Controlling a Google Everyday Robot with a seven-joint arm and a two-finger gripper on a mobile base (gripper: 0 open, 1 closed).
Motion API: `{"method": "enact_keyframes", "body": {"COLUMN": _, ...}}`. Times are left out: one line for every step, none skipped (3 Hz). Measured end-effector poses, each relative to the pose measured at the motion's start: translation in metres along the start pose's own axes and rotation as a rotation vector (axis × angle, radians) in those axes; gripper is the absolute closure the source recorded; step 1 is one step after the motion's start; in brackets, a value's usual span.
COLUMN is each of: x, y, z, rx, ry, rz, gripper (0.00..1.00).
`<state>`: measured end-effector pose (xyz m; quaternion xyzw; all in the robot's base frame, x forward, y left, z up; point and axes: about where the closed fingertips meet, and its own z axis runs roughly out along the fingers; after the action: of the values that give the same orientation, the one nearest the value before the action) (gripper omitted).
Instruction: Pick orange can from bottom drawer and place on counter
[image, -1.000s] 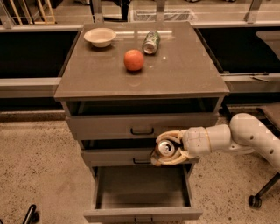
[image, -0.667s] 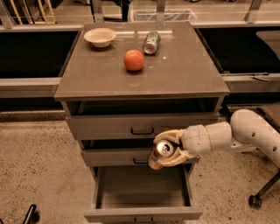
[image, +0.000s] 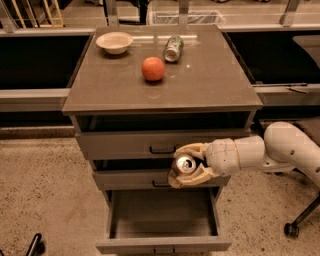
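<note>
Camera view: the hand (image: 176, 166) holds the orange can (image: 184, 163) above the open bottom drawer (image: 200, 244).

The hand comes in from the right, and its two fingers are clenched around the orange can, whose silver lid faces the camera. The can hangs in front of the middle drawer (image: 130, 178), below the surface (image: 205, 82). On the surface are a bowl (image: 114, 42), a round orange fruit (image: 153, 68) and a green-and-white can (image: 173, 48) lying on its side.
</note>
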<state>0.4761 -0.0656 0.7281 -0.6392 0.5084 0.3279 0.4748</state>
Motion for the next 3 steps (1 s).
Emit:
{"method": "enact_keyframes", "body": {"x": -0.016, "y": -0.025, "z": 0.002, "rx": -0.017, "ry": 0.001, "rz": -0.037, "gripper": 1.0}}
{"method": "enact_keyframes", "body": {"x": -0.062, "y": -0.068, "z": -0.005, "rx": -0.039, "ry": -0.014, "rz": -0.123, "gripper": 1.0}}
{"method": "enact_keyframes", "body": {"x": -0.123, "y": -0.097, "z": -0.016, "rx": -0.067, "ry": -0.022, "rz": -0.235, "gripper": 1.0}}
